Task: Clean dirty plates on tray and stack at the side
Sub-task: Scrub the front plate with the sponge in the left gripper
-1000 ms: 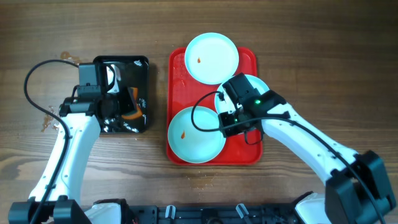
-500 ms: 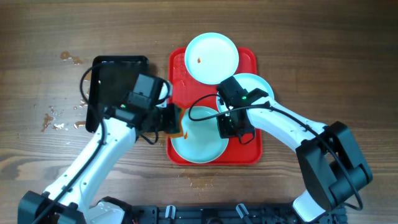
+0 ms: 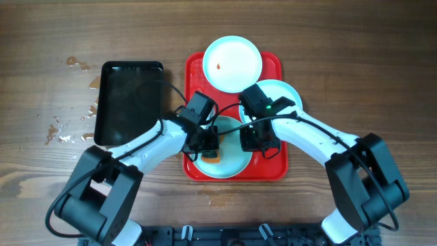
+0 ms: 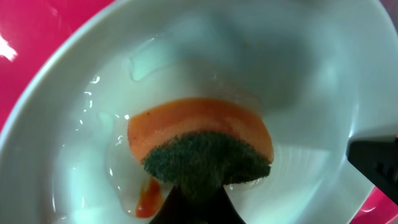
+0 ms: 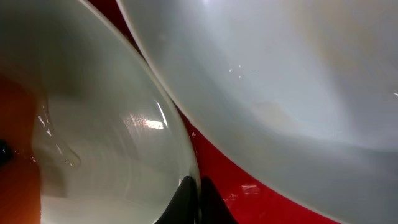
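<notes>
A robot lab bench: wooden table (image 3: 355,55) holding a staged red tray (image 3: 194,79).

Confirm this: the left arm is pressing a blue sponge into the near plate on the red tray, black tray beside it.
Not blue: the left wrist view shows the sponge orange with a dark green scouring side. The rest stands: the left arm presses it into the near plate on the red tray, black tray beside it.
</notes>
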You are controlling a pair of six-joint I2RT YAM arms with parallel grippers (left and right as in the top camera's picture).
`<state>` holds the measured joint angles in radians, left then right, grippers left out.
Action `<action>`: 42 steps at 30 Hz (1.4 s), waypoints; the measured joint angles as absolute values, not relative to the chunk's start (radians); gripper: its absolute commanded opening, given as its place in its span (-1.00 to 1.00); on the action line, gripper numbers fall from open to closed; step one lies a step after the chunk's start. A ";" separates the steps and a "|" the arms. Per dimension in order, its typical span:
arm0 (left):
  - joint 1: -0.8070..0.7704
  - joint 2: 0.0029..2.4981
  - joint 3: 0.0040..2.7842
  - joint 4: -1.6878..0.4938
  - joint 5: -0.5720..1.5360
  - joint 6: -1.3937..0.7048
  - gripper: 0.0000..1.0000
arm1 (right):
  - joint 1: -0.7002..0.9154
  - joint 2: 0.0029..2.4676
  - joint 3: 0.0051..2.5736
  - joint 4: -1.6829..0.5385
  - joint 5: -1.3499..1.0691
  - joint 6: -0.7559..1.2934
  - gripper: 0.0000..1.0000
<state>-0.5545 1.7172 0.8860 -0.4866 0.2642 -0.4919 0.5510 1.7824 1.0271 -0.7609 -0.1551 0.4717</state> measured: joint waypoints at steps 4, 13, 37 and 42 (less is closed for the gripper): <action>-0.554 1.774 0.926 -0.461 0.277 -0.491 -0.92 | 0.538 1.782 1.027 -0.769 -0.130 0.479 -0.91; -0.555 1.794 0.963 -0.463 0.281 -0.491 -0.92 | 0.533 1.781 1.027 -0.770 -0.112 0.491 -0.91; -0.561 1.720 0.883 -0.464 -0.064 -0.597 -0.92 | 0.551 1.781 1.028 -0.749 -0.160 0.490 -0.91; -0.522 1.725 0.906 -0.521 -0.086 -0.616 -0.92 | 0.560 1.781 1.031 -0.745 -0.190 0.501 -0.91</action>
